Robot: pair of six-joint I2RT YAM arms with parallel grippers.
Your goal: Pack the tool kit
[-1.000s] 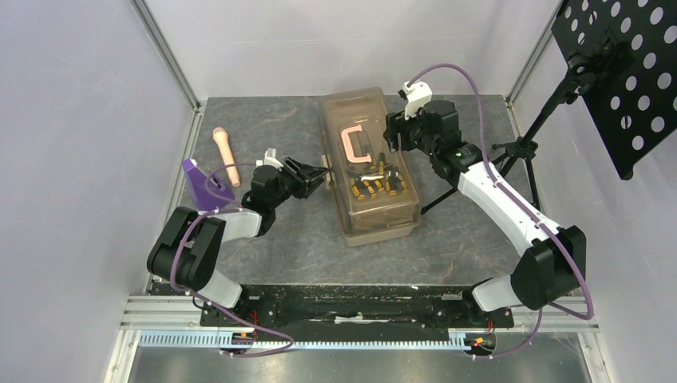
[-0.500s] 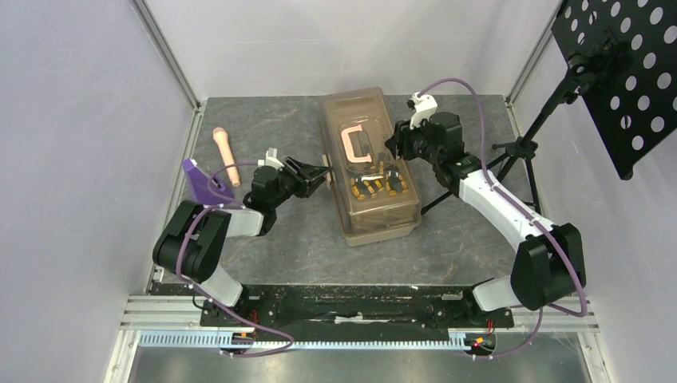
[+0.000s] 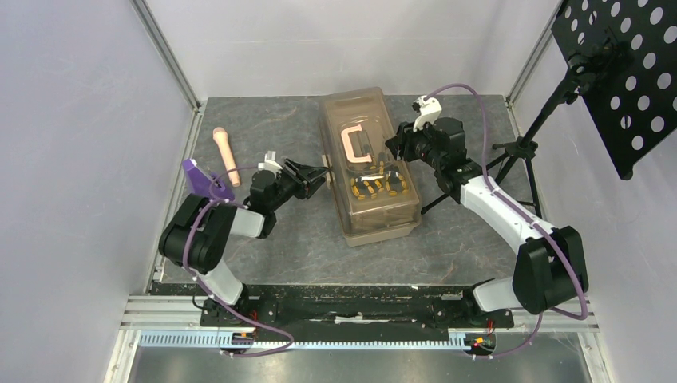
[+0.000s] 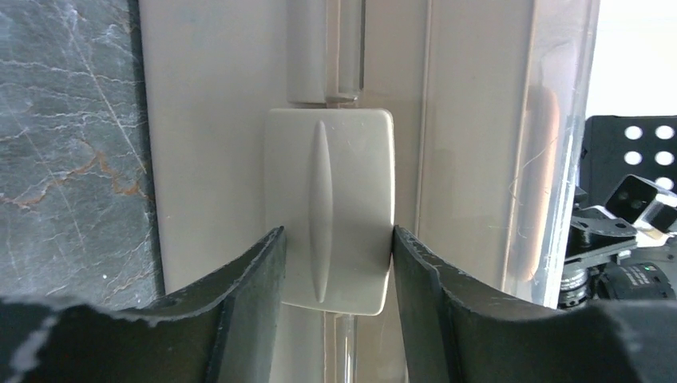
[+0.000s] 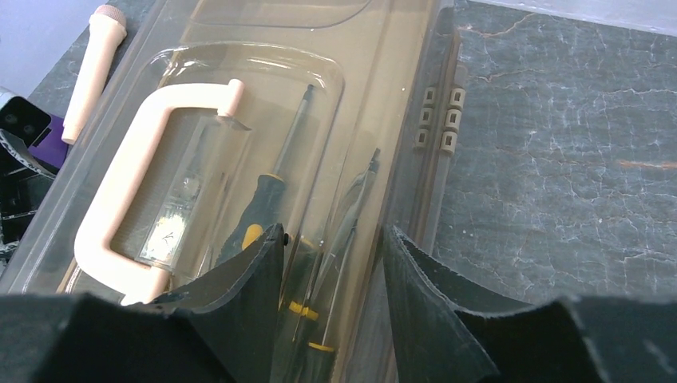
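Note:
The tan translucent toolbox (image 3: 369,159) lies closed mid-table, with its pinkish handle (image 3: 354,145) and orange-and-black screwdrivers (image 3: 375,185) showing through the lid. My left gripper (image 3: 323,171) is at the box's left side, with its jaws open around the beige latch (image 4: 331,207). My right gripper (image 3: 397,148) hovers open and empty over the box's right edge. In the right wrist view the gripper (image 5: 334,235) frames the lid; the handle (image 5: 128,191) and a screwdriver (image 5: 259,203) lie beneath. The knife and hammer are not visible.
A beige rounded-end rod (image 3: 226,155) and a purple block (image 3: 199,177) lie left of the box near the left wall. A black tripod stand (image 3: 519,148) with a perforated panel (image 3: 623,72) stands at the right. Hinge knuckles (image 5: 441,120) line the box's right edge.
My right gripper has moved down slightly at the box's right edge. My left gripper stays at the latch while its elbow has moved in a little.

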